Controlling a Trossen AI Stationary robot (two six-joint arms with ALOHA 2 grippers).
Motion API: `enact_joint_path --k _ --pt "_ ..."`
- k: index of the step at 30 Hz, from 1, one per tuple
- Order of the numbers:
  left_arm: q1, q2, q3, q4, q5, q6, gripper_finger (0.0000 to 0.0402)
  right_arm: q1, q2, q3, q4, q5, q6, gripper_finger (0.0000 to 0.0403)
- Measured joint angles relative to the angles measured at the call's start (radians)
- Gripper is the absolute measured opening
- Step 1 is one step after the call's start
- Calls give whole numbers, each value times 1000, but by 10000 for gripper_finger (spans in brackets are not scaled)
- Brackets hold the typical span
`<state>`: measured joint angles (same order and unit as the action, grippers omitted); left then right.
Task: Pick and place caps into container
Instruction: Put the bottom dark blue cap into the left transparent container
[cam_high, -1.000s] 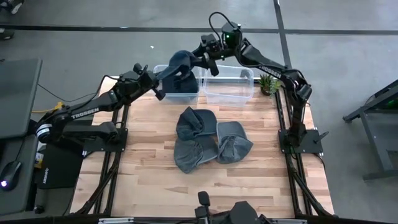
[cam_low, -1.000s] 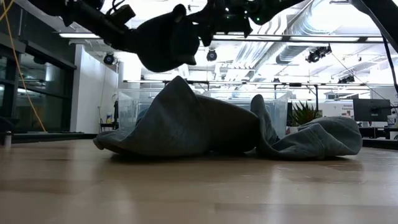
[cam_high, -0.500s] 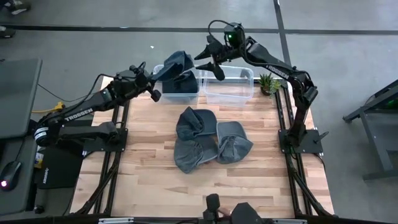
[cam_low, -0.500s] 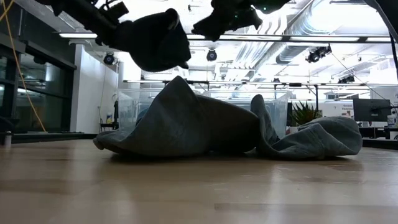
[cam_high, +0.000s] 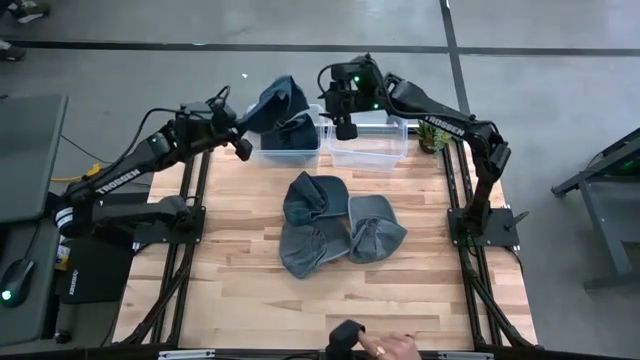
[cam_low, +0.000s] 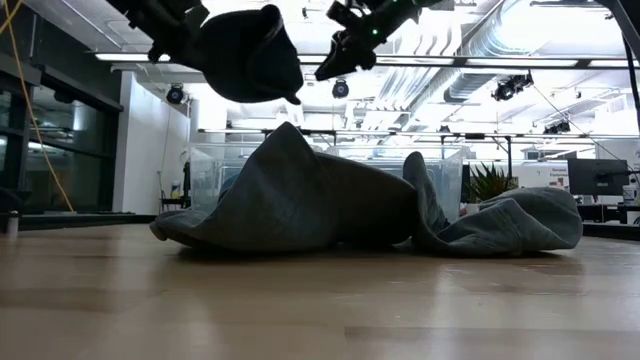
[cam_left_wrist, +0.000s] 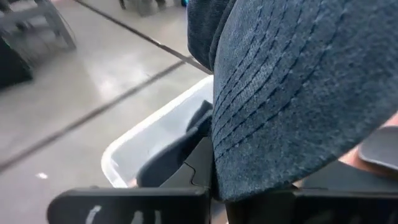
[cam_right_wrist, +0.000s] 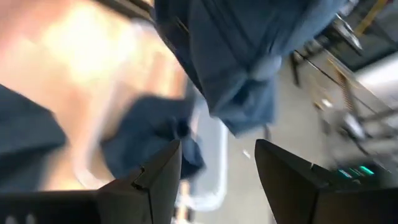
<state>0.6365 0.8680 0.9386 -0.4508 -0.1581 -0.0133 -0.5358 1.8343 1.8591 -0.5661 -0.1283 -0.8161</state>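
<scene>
Three caps or so sit heaped mid-desk (cam_high: 240, 260) — that pile (cam_high: 335, 235) is the biggest job left, dark slate-blue on grey, untouched and well apart from both bins. Behind it stand my two clear plastic bins, side by side at the desk's far edge. My left bin (cam_high: 262, 152) already has dark cap fabric lying in it, so I judge at least one cap is home; the right bin (cam_high: 380, 150) looks bare. Up in the air, my left end effector (cam_high: 240, 128) is clamped on a dark blue cap (cam_high: 280, 100), which hangs over the left bin's far-left rim, not yet dropped. My right end effector (cam_high: 343, 112) hovers above the seam between the bins, fingers spread apart, holding nothing. By my reckoning, we're early on: one cap to release, then the pile.
</scene>
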Motion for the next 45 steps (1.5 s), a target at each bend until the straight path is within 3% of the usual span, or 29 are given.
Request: enact_joint_path --k 4,11,15,20,23,29,32,35,38,45 --pt "115 0 0 -1 168 -45 5 27 0 0 -19 178 -54 200" --pt "333 74 0 9 580 -156 5 23 0 0 -25 276 -110 199" --pt "436 137 0 35 800 -218 5 2 0 0 -3 235 -136 200" --pt "500 214 0 115 1093 -352 5 -12 1 -1 9 71 -193 200" --pt "504 251 0 135 1140 -411 5 -4 2 -4 2 33 -247 199" --pt "503 288 0 158 1214 -432 5 2 2 -4 10 70 -370 199" --pt "503 301 0 167 1253 -437 5 1 2 -4 24 97 -354 200" --pt "502 318 0 165 1254 -442 5 -3 2 -5 58 152 -196 200" --pt "503 331 0 165 1253 -443 5 -20 2 -5 71 143 8 200" --pt "503 343 0 169 1273 -433 5 -108 2 7 78 -21 446 200"
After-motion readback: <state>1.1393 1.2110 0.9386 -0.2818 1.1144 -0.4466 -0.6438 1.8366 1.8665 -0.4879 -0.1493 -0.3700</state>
